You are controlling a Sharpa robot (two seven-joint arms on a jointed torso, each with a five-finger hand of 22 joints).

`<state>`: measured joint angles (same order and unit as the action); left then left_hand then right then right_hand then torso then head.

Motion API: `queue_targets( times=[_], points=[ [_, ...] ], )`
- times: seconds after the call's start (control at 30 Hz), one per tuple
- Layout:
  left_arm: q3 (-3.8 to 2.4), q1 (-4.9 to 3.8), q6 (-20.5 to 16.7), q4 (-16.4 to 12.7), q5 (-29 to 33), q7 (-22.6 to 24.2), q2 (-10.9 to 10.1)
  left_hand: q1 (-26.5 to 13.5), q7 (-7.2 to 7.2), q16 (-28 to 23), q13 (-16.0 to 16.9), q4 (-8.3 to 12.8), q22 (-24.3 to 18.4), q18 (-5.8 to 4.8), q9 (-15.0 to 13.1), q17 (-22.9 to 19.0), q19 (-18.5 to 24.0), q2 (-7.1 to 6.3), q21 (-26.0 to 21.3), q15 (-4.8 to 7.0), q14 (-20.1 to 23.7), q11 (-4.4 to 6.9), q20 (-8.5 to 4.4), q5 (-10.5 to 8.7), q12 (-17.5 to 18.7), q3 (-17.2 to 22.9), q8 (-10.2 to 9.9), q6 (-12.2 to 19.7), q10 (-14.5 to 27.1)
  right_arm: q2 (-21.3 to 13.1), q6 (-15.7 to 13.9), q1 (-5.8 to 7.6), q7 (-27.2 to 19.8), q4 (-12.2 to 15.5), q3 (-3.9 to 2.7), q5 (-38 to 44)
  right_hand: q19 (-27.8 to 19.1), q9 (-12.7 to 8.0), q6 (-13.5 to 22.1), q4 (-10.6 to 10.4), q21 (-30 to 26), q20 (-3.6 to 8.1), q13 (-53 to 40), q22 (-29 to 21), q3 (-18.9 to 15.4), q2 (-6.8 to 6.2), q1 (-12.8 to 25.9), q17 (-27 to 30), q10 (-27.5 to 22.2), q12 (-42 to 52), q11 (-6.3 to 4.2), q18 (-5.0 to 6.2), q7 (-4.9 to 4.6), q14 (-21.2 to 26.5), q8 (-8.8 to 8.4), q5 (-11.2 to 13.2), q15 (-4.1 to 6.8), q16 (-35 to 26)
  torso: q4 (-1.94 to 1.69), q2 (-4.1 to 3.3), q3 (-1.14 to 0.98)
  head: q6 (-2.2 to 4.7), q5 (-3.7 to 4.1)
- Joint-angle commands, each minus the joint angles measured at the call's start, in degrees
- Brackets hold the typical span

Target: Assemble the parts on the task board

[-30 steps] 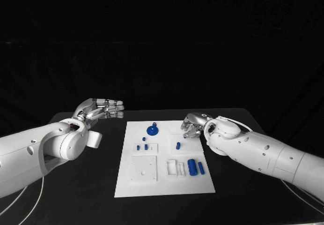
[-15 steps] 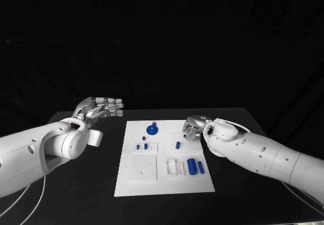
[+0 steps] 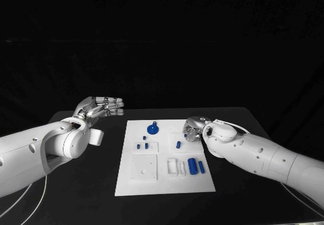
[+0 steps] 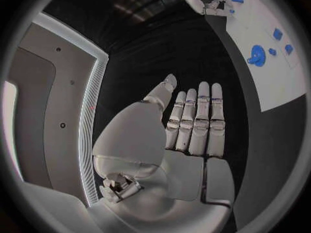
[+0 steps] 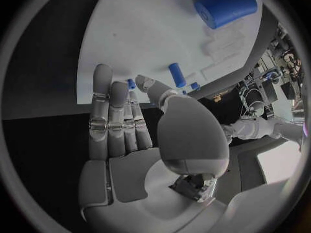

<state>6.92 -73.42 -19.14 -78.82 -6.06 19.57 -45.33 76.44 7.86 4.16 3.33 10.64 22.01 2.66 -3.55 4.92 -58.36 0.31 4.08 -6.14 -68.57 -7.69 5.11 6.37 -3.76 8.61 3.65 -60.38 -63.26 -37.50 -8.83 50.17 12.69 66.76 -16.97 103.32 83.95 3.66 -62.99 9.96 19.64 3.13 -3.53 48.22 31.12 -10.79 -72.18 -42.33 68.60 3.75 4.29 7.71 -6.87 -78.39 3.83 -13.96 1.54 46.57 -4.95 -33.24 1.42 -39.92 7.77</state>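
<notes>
**Operator:** Describe the task board and its location.

**Technician:** You see the task board [image 3: 164,183], a white rectangular plate, lying flat in the middle of the black table [image 3: 81,187] between the two arms. Its surface carries raised white blocks and shallow recesses. Near its far edge lies a round blue disc part [image 3: 152,129] with a small tab. Closer to you, two small blue pegs [image 3: 144,146] stand on a rectangular block with a third just behind it, and two short blue pegs sit to their right. At the near right, two blue cylinders [image 3: 195,167] lie side by side, just beside a pair of white slotted pieces [image 3: 176,167].

**Operator:** Report the state of each hand.

**Technician:** You find the left hand [image 3: 101,108] raised over the table, left of the board and apart from it. In the left wrist view, the left hand's fingers [image 4: 197,121] extend straight and lie side by side, holding nothing. The right hand [image 3: 193,127] hovers at the board's right edge, near one of the short pegs. In the right wrist view its fingers [image 5: 113,121] are extended, thumb set apart, grasping nothing.
</notes>
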Motion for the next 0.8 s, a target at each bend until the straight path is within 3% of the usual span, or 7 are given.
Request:
queue_targets(
  times=[0.03, 0.37, 0.8],
  points=[
    [-0.05, -0.04, -0.4, -0.3, 0.8, 0.9, 0.0, 0.0, -0.15, -0.3, 0.0, 0.0, -0.1, 0.50, -0.1, -0.1, -0.4, 0.48, 0.4, 0.04, 0.4, 0.08, -0.15, 0.09, 0.2, -0.3, 0.0, -0.4, 0.5, 0.3, -0.1, -0.05, -0.3, -0.3, 0.07, 1.2, 2.2, 0.0, -0.6, -0.1, 0.3, -0.37, 0.1, -0.1, 0.6, -0.33, 0.5, 0.1, 0.0, -0.1, 0.00, 2.05, 0.08, -0.4, -0.23, 0.4, 0.02, 0.3, 0.01, -0.07, 0.02, -0.12, -0.25],
    [-0.05, -0.06, -0.3, -0.5, 0.8, 0.6, 0.0, 0.0, -0.09, -0.3, 0.0, 0.0, -0.4, 0.60, -0.1, -0.1, -0.5, 0.49, 0.4, -0.02, 0.5, -0.02, -0.07, 0.07, 0.2, -0.5, 0.0, -0.3, 0.9, 1.3, 0.2, -0.07, -0.5, -1.3, 1.05, 1.3, 2.1, 0.0, -1.2, -0.4, 0.5, -0.32, 0.1, -0.1, 2.7, 0.08, 0.6, 0.0, 0.0, -0.1, -0.05, 1.97, 0.19, -0.4, -0.21, 1.7, 0.02, 0.4, 0.03, -0.09, -0.10, -0.37, -0.67],
    [-0.05, -0.08, -0.2, -0.5, 0.8, 0.4, 0.1, 0.1, -0.13, -0.3, 0.0, -0.1, -0.7, 0.67, -0.1, -0.1, -0.6, 0.63, 0.5, -0.02, 0.5, -0.06, -0.06, -0.05, 0.2, -0.7, 0.0, -0.5, 1.0, 2.5, 1.0, -0.19, -0.8, -2.8, 2.44, 1.4, 2.0, 0.1, -4.4, -0.7, 1.0, 0.19, 0.0, 0.5, 4.7, 1.83, 0.8, -0.4, 2.2, 0.0, -0.83, 1.22, 0.97, -0.4, -0.15, 4.8, 0.59, 0.7, 0.15, -0.10, -0.17, -0.71, -0.67]
  ],
)
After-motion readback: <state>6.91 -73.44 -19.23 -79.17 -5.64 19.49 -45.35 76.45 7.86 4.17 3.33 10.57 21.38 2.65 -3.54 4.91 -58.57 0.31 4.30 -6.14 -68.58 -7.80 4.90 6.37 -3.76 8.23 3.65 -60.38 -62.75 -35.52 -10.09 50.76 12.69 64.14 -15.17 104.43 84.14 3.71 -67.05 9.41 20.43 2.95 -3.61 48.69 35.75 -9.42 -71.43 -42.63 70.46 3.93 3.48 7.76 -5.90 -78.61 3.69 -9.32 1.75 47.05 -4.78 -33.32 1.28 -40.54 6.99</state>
